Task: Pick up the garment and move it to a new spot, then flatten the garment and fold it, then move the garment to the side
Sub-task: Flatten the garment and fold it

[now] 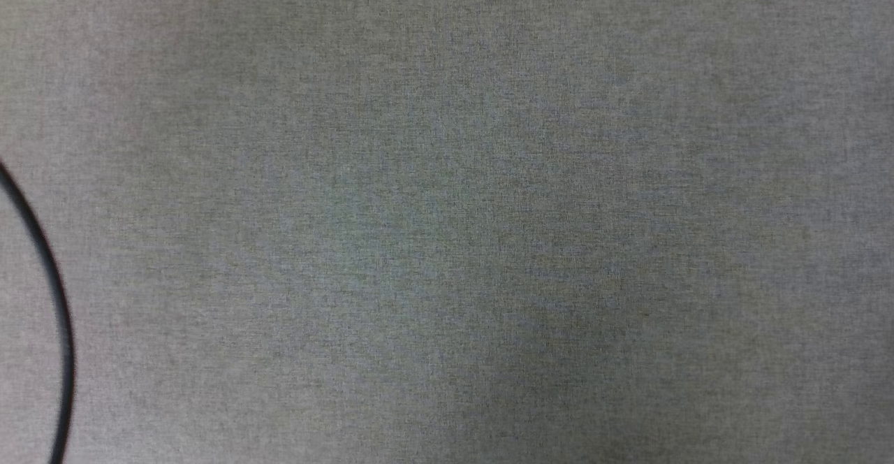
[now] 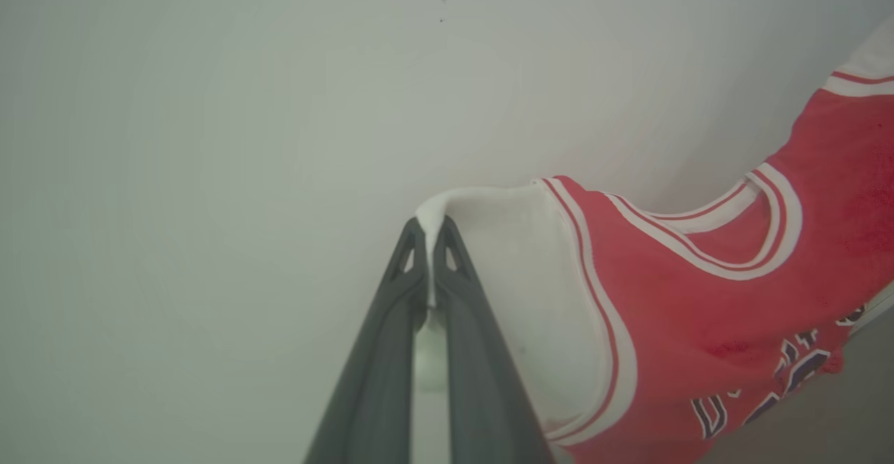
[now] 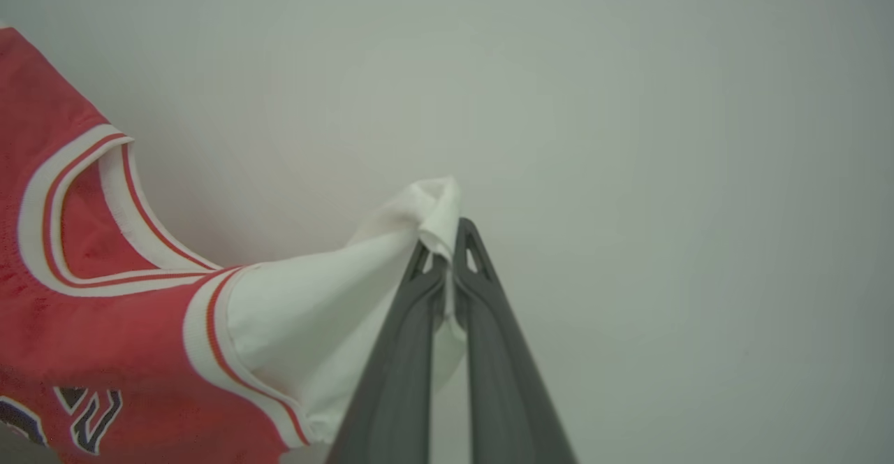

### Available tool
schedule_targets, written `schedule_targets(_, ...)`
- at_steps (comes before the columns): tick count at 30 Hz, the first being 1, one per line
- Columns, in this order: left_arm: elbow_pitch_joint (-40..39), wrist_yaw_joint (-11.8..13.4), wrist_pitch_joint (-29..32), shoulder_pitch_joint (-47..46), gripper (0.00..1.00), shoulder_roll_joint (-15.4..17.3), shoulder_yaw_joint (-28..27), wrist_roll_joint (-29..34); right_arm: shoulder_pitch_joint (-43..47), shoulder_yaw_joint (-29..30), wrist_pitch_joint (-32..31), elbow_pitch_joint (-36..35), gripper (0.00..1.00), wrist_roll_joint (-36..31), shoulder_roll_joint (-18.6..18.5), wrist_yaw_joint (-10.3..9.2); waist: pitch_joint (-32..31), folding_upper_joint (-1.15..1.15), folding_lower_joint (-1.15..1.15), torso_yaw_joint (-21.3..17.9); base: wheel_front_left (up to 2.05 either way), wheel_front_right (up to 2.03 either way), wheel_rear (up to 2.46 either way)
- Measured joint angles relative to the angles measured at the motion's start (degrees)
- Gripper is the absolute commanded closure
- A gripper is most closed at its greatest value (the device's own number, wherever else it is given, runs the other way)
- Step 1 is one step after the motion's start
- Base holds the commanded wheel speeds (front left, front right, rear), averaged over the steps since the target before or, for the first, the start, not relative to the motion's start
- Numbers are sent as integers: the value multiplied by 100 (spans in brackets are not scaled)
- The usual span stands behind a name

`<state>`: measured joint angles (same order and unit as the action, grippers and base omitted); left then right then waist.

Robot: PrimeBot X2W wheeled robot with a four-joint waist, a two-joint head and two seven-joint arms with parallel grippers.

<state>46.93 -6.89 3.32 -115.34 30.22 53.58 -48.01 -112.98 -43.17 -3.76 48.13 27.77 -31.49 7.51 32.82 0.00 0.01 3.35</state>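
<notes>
Red garment (image 2: 698, 296) with white sleeves, strung up in the air between both arms.

From the left wrist: pinched at the edge of one white sleeve (image 2: 517, 275) by the left pincer (image 2: 427, 232), pressed together on a small fold of cloth, with the red body and striped neckline (image 2: 733, 240) sagging away to that view's right.

From the right wrist: same garment (image 3: 105, 324), caught the same way at the other white sleeve (image 3: 314, 303), with the right pincer (image 3: 447, 237) clamped tight on a bunched tip of fabric and black lettering (image 3: 91, 411) hanging low at the bottom left. Pale plain backdrop behind both grips.

From the head: grey woven surface (image 1: 447, 212), possibly the counter cover though hard to say, crossed near the left edge by a thin dark curved line (image 1: 56, 296) of unclear nature.

Judged step: the first one, pick up and move to a new spot, with the lift done and the carry in hand. Flattening, folding and shifting aside not yet begun.

Next move, as a guess: keep both grips firm and the sleeves pulled apart to stop the body bunching. Bring the hem down onto the chosen spot first, then draw back and lower to lay the front out flat before letting go.
</notes>
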Motion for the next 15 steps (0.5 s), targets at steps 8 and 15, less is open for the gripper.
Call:
schedule_targets(8,134,-49,-389,945,100,42,352,-319,982,-776,396,149,100,516,19,0,-147,0,0,-25,0,0,0)
schedule_targets(15,-296,-51,-791,2184,100,287,672,-778,2029,-1265,734,55,100,1154,27,0,-513,0,0,-66,0,0,0)
